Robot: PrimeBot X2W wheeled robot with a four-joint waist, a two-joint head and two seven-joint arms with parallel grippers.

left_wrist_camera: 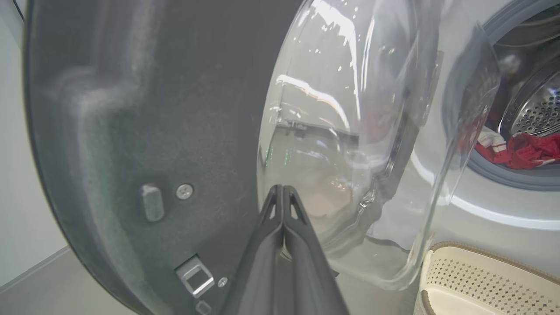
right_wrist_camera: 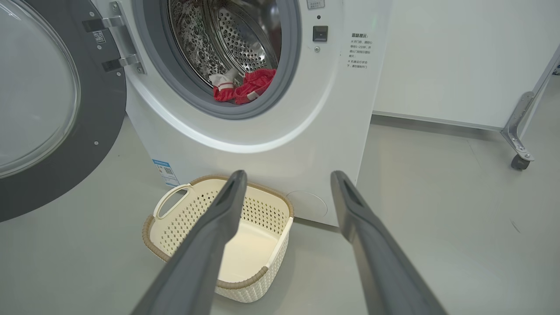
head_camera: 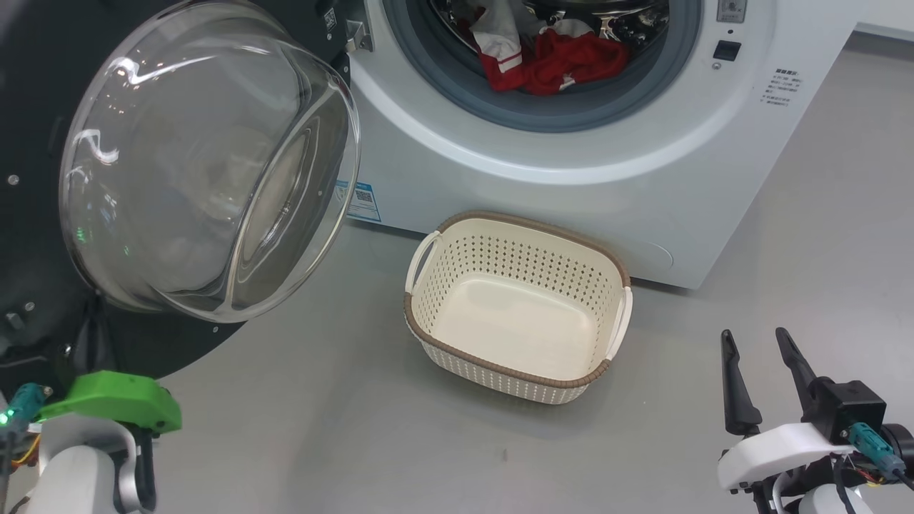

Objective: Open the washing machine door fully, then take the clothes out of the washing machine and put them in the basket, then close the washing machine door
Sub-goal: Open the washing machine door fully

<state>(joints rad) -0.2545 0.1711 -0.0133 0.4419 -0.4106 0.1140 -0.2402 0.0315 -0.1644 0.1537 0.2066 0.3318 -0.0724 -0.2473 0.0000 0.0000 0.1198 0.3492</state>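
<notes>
Grey floor [head_camera: 321, 428]. Left gripper [left_wrist_camera: 283, 188], jaws together, close to washing machine door [head_camera: 36, 107], swung wide open. Basket [head_camera: 514, 221] on floor just before washing machine [head_camera: 500, 143]; clothes [head_camera: 571, 61] lie in drum [right_wrist_camera: 236, 39]. Right gripper [head_camera: 755, 335] low right, jaws apart, over floor.

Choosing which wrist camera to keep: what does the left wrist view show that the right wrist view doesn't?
Left wrist, not right: the shut left gripper close to the door, and the latch on it. Right wrist, not left: the open right gripper, hinges, a castor. Both: door, washer, clothes inside, basket.
</notes>
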